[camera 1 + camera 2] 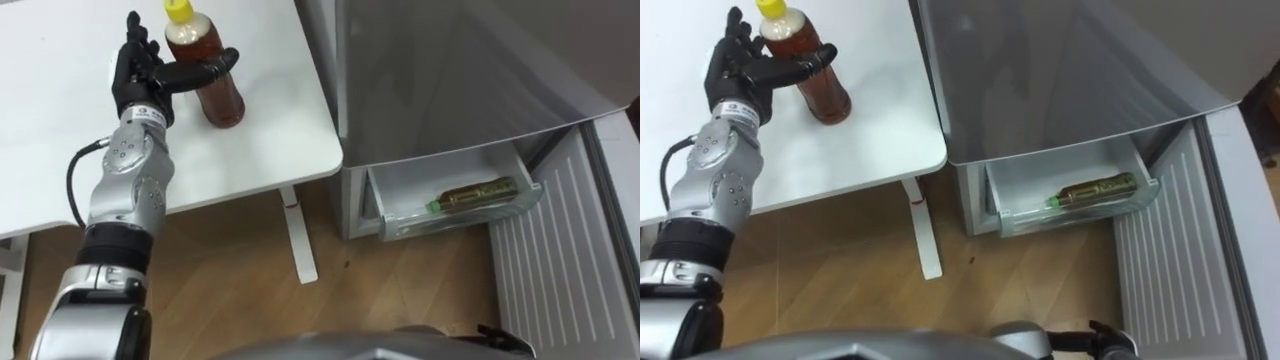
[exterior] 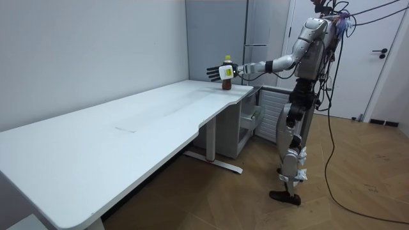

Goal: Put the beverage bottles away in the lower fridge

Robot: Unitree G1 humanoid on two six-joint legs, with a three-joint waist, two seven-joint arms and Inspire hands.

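One green-capped bottle point(image 1: 472, 195) lies in the drawer point(image 1: 400, 222), right; our left hand point(image 1: 140, 75), spread wide, touches the remaining tea bottle point(image 1: 218, 95), far left.

no legible text, labels or numbers

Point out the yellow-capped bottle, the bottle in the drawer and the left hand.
yellow-capped bottle point(image 1: 220, 100), left eye view, brown body.
bottle in the drawer point(image 1: 478, 193), left eye view, mid-body.
left hand point(image 1: 143, 76), left eye view, its back.
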